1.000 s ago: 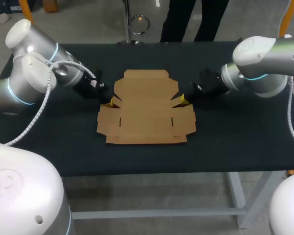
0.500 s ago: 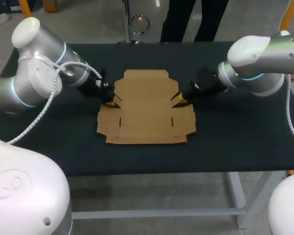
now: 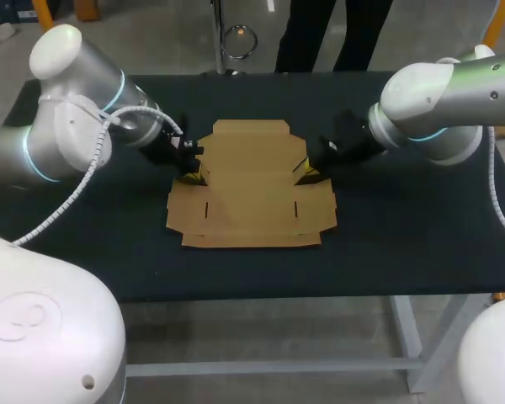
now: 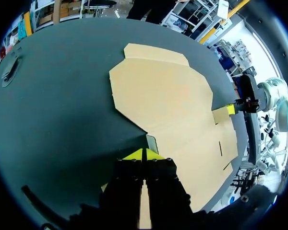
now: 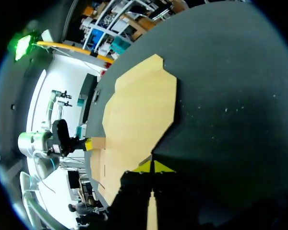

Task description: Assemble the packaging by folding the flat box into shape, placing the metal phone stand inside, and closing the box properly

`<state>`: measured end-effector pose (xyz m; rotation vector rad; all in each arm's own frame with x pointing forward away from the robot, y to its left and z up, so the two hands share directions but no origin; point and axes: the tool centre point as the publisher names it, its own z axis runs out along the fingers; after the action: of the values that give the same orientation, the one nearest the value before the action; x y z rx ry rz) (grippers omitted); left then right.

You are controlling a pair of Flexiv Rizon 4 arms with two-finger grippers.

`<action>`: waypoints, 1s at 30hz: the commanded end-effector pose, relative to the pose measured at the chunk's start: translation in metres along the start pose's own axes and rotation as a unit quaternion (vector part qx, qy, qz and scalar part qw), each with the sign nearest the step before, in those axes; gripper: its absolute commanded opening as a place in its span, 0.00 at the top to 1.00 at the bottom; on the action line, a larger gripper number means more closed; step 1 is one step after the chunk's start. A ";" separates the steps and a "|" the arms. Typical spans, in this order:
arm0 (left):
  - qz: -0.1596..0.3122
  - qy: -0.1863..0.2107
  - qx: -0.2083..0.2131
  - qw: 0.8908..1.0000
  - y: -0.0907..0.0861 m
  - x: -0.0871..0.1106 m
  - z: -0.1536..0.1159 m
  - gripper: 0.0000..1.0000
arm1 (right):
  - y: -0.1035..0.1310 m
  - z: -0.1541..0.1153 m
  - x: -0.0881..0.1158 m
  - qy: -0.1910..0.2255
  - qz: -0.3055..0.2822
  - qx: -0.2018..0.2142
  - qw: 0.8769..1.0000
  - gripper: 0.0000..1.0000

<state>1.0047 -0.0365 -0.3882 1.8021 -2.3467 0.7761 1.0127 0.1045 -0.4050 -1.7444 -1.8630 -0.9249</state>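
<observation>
The flat box (image 3: 251, 189) lies unfolded on the dark surface (image 3: 404, 244), its wide near panel towards the robot and its narrower flap pointing to the far edge, in the same spot as a second ago, but with its two small side tabs now bending up. Level with its middle, the left arm (image 3: 67, 126) comes in from one side and the right arm (image 3: 438, 109) from the other, each ending at a small side tab of the card. In the left wrist view the left jaws are pressed together, their yellow tips (image 4: 134, 155) meeting in a point right at the card's edge; the right wrist view shows the right jaws pressed together the same way, yellow tips (image 5: 162, 166) at the opposite edge. Whether any card is caught between either pair cannot be told. Against the earlier frames, both arms have drawn inward: the left jaws have moved inward and up with the tab, and the right jaws have closed in likewise
</observation>
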 end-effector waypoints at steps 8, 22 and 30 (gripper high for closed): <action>0.006 -0.017 -0.002 1.000 0.001 0.007 0.001 1.00 | -0.004 0.003 0.010 -0.026 0.004 -0.009 1.000 1.00; 0.025 -0.021 -0.001 0.999 -0.006 0.015 0.003 1.00 | -0.007 0.011 0.017 -0.057 0.008 -0.022 0.998 1.00; 0.036 -0.025 -0.003 0.999 -0.006 0.023 0.005 1.00 | -0.009 0.014 0.020 -0.073 0.007 -0.028 0.997 1.00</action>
<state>1.0041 -0.0551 -0.3831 1.7500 -2.4477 0.7583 1.0051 0.1249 -0.4027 -1.8806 -1.9173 -0.8846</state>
